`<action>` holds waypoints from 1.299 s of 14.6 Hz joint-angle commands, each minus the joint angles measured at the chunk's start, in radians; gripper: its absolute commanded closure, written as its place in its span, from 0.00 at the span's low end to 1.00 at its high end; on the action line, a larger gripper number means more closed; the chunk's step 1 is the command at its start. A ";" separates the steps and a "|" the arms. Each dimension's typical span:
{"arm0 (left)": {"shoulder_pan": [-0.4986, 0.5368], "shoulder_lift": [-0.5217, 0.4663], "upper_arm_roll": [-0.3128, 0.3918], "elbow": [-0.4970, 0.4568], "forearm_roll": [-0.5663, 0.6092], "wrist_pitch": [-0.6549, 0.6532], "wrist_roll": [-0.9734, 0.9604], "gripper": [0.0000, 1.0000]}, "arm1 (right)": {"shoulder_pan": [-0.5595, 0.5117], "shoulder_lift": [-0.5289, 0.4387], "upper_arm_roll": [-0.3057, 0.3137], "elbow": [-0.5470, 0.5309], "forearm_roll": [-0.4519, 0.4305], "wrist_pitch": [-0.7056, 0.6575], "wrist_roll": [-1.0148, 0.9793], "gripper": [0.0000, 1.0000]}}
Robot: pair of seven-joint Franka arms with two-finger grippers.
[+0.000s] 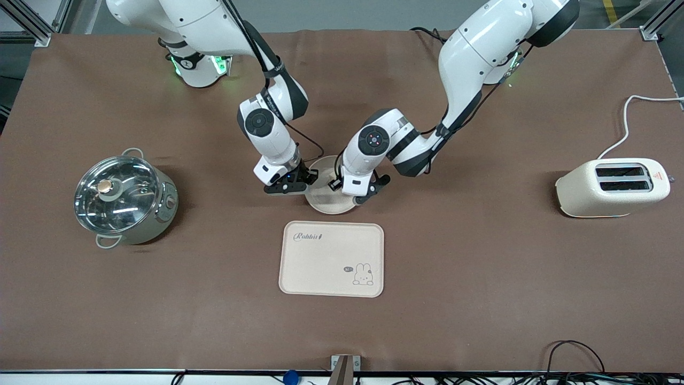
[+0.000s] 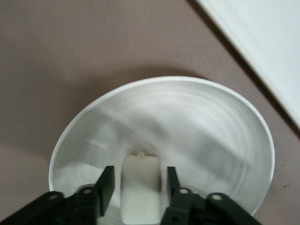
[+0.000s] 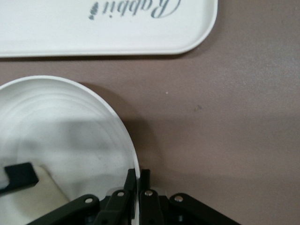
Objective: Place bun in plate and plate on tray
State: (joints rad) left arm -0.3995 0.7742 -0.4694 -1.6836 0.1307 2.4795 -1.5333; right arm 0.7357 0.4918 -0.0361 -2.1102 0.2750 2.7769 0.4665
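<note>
The bun (image 2: 140,187) lies in the plate (image 2: 187,122), between the spread fingers of my left gripper (image 2: 139,176), which is open with a gap on each side of the bun. In the front view my left gripper (image 1: 355,192) hangs low over the plate (image 1: 328,206) and hides the bun. My right gripper (image 3: 138,174) is shut on the plate's rim (image 3: 126,140) at the right arm's end of the plate; it also shows in the front view (image 1: 309,177). The bun (image 3: 33,201) shows in the right wrist view too. The tray (image 1: 331,259) lies just nearer the front camera than the plate.
A steel pot with a glass lid (image 1: 125,198) stands toward the right arm's end of the table. A cream toaster (image 1: 612,187) with a white cord stands toward the left arm's end. The tray's edge shows in both wrist views (image 2: 262,42) (image 3: 93,28).
</note>
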 commanded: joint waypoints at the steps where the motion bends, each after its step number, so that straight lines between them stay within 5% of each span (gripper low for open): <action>1: 0.007 -0.027 0.008 0.019 0.017 -0.021 -0.021 0.00 | 0.011 0.010 -0.011 -0.002 0.018 0.004 0.001 1.00; 4: 0.063 -0.102 0.006 0.042 0.032 -0.117 -0.007 0.00 | 0.005 -0.001 -0.011 -0.001 0.018 -0.006 0.000 1.00; 7: 0.116 -0.147 0.006 0.183 0.047 -0.360 0.051 0.00 | -0.033 -0.064 -0.011 0.024 0.018 -0.103 0.001 1.00; 13: 0.301 -0.298 0.003 0.265 0.046 -0.615 0.434 0.00 | -0.108 -0.081 -0.013 0.185 0.058 -0.181 0.040 1.00; 19: 0.504 -0.446 0.005 0.265 0.046 -0.740 0.876 0.00 | -0.174 0.175 -0.018 0.490 0.082 -0.178 0.046 1.00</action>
State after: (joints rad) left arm 0.0575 0.4004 -0.4610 -1.4052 0.1629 1.7988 -0.7664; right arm 0.5924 0.5318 -0.0604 -1.7604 0.3392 2.5986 0.5034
